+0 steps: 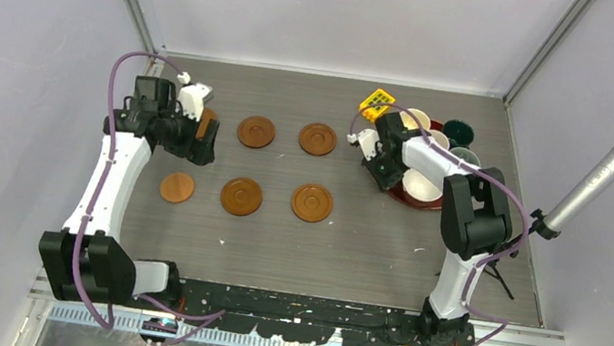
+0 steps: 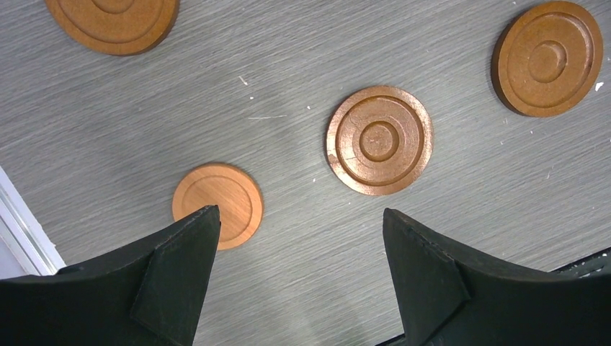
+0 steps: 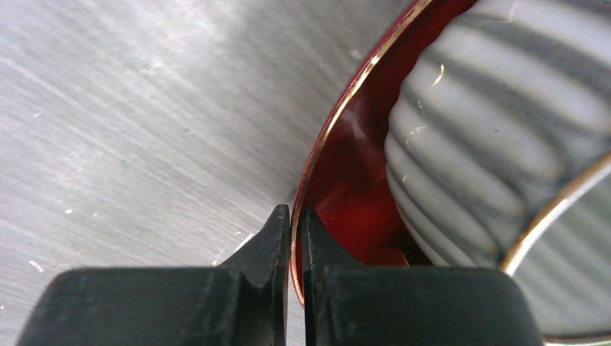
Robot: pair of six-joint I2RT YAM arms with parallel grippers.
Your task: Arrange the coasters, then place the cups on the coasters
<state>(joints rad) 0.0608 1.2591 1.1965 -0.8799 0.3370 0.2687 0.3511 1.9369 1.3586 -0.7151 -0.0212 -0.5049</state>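
Coasters (image 1: pixel 242 196): six brown discs on the left half of the worktop (image 1: pixel 364 255), laid in two rows of three running left to right, none touching another. Far row: far-left coaster (image 1: pixel 205 119) largely hidden by the left arm's wrist, then two ringed ones towards the middle of the worktop. Near row: plain pale coaster (image 1: pixel 177 188) closest to the left edge, smaller and lighter than the rest, then two darker ringed ones.

Over the far-left end of the rows, close to the left edge: left gripper (image 2: pixel 297 211), jaws spread wide, only bare worktop between them. In its wrist view, rim of the plain pale coaster tucked just behind one fingertip.

Towards the far right corner: cups (image 1: pixel 415 118) crowded together on a glossy red tray (image 1: pixel 422 205), well apart from the two rows. Among them a dark teal cup (image 1: pixel 459 131) on the far side; exact count unclear, part of the tray covered by the right arm.

At the tray's left rim: right gripper (image 3: pixel 294 216), jaws pinched shut on the thin gold-edged lip, one finger inside, one outside. Just beside that stretch of rim, on the tray: ribbed grey-white cup (image 3: pixel 490 122) with a gilt lip.

Near the far edge, just beside the tray: small yellow block (image 1: pixel 377 104). Beyond the right edge: grey microphone (image 1: pixel 606 176) on a stand, tilted
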